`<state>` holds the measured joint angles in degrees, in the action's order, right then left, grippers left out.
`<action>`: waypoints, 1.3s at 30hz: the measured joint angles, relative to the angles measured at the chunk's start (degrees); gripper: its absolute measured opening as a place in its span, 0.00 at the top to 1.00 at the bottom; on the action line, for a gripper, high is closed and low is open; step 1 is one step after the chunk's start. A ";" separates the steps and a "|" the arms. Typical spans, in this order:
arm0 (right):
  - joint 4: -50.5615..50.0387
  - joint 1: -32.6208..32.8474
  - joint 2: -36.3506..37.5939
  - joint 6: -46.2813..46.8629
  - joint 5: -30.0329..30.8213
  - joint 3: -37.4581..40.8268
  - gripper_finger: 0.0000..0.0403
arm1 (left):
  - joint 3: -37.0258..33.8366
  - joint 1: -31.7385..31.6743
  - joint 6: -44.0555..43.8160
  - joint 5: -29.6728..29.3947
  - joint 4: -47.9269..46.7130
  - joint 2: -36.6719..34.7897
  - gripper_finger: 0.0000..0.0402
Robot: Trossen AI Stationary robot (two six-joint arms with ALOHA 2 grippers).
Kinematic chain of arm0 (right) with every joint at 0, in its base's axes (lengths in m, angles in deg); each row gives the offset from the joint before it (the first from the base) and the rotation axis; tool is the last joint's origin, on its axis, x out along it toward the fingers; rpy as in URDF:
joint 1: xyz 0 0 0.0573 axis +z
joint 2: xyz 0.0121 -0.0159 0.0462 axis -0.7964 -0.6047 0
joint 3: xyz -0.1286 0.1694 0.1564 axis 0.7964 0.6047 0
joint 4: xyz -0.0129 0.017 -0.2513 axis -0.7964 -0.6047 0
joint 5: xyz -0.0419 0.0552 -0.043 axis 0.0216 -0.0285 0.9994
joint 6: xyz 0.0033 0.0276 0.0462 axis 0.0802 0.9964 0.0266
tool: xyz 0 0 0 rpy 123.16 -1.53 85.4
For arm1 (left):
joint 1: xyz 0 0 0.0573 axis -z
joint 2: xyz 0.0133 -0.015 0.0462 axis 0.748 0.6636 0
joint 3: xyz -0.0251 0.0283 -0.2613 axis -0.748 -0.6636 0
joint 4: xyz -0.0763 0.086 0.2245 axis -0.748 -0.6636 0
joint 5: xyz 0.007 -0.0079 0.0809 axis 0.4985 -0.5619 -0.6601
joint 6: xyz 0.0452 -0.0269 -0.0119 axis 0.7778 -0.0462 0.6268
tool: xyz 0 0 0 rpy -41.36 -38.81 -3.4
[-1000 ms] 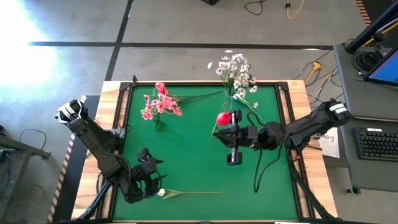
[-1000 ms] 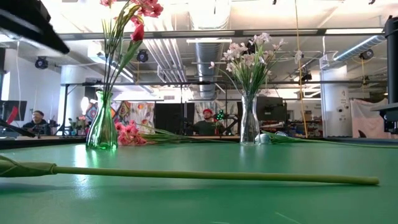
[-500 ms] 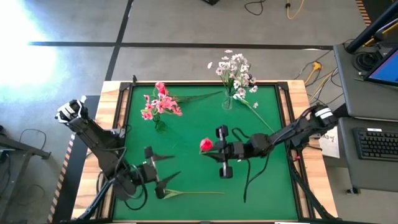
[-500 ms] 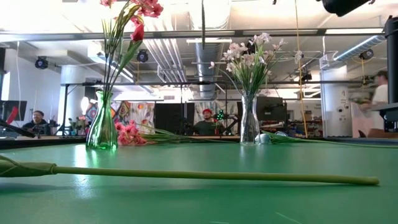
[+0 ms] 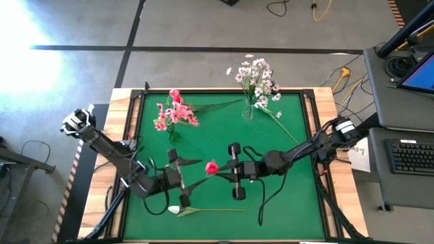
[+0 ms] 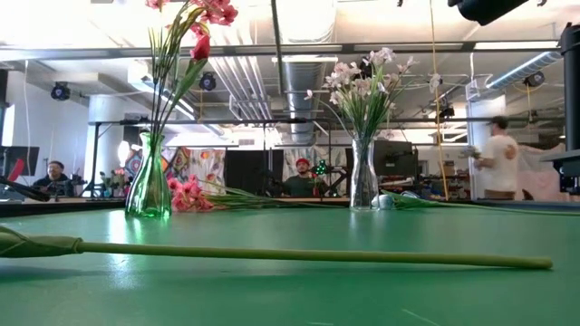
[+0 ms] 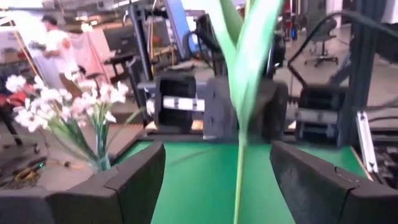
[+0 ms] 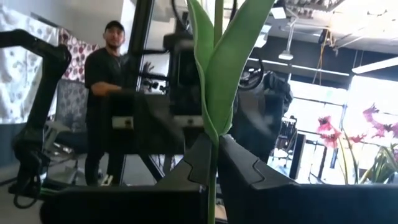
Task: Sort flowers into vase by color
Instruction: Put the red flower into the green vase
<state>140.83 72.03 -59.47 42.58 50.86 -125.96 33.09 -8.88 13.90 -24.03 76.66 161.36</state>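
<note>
Landmark: we pick the green glass vase with pink flowers (image 5: 173,129) on the green table mat (image 5: 217,146).
Right gripper (image 5: 224,171): we see it squeezed tight on the stem of a red tulip bud (image 5: 211,167), toward the front of the mat from the vase.
Left gripper (image 5: 188,175): we see its fingers spread wide toward that stem, just short of it.
White bud flower (image 5: 203,210): we see it lying flat, well apart from the vase, near the mat's front edge.
Clear vase of white flowers (image 5: 249,108): we see it standing to the vase's right.

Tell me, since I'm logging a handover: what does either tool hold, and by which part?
The right tool is shut on the red flower, gripping its green stem just below the leaves. The left tool is open just short of that stem, holding nothing.
</note>
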 joint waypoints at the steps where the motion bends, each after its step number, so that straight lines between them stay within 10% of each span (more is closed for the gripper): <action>1: -0.25 0.00 0.00 -0.02 0.00 -0.02 0.97 | 0.00 -0.13 1.37 -0.04 1.49 0.00 0.32; 21: -0.88 -0.11 0.02 -0.02 1.53 -0.09 0.97 | -0.04 -6.21 6.20 13.24 12.50 0.07 0.35; 39: -0.90 -0.17 0.02 1.19 2.37 -0.13 0.97 | -0.04 -7.30 5.34 15.19 11.66 0.07 0.89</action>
<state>139.93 71.86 -59.46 43.77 53.23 -126.08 33.05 -16.17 19.25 -8.83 88.31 161.42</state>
